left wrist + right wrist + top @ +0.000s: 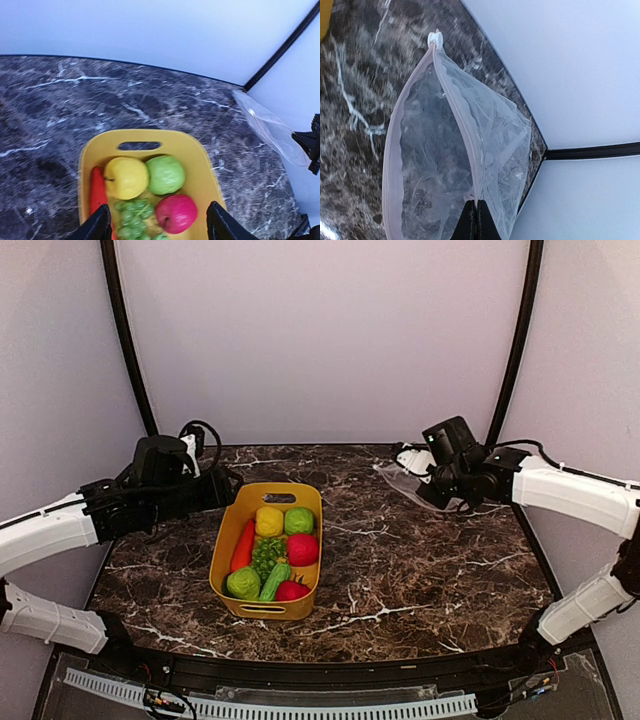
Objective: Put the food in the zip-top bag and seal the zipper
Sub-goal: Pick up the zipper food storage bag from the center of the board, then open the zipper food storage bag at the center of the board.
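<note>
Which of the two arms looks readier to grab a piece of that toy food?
Left: the left gripper hangs open over the food in the yellow tub; the right gripper is shut on the bag's lip.

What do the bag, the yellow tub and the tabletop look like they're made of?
Bag: thin clear plastic film, crinkled and see-through. Yellow tub: probably moulded plastic, smooth, glossy. Tabletop: dark marble look with white veins, possibly a laminate.

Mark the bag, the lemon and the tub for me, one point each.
bag (500, 140), right wrist view, on its clear side panel right of the mouth strip.
lemon (126, 177), left wrist view, on the middle of its yellow skin.
tub (170, 137), left wrist view, on the far rim beside the handle slot.
</note>
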Controlling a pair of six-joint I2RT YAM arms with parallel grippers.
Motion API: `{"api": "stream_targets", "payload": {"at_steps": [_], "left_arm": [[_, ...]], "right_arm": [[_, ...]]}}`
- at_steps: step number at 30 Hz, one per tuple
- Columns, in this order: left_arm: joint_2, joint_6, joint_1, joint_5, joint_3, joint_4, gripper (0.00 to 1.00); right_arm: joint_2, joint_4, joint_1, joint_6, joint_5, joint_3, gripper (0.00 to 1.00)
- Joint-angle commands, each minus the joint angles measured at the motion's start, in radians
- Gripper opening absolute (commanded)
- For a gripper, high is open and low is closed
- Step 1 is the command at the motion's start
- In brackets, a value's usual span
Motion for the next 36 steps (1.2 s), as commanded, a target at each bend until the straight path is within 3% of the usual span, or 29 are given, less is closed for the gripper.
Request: {"api": "stream_targets", "payload": {"at_steps": [1, 8, 14, 24, 29, 34, 36], "left_arm": [[0.126, -0.009, -0.153, -0.030, 0.106, 0.190, 0.66], [0.458, -0.056, -0.349, -0.133, 0.325, 0.445, 0.73], [0.664, -0.150, -0.378, -0.116, 0.490, 0.526, 0.79], [0.869, -0.321, -0.368, -0.103, 0.674, 0.527, 0.77], [0.932, -0.472, -0.323, -0.034, 0.707, 0.473, 0.62], [0.975, -0.528, -0.312, 0.013, 0.687, 0.487, 0.21], [0.977, -0.540, -0.312, 0.015, 0.676, 0.470, 0.11]], "right_arm": [[-0.060, 0.089, -0.015, 0.085, -0.145, 0.068, 0.00], [-0.043, 0.154, -0.014, 0.176, -0.219, 0.074, 0.00], [-0.054, 0.173, -0.014, 0.233, -0.276, 0.060, 0.00], [-0.083, 0.175, -0.013, 0.260, -0.340, 0.034, 0.00], [-0.114, 0.188, -0.013, 0.268, -0.318, 0.026, 0.00], [-0.143, 0.217, -0.016, 0.229, -0.247, 0.038, 0.00], [-0.157, 0.234, -0.021, 0.207, -0.212, 0.048, 0.00]]}}
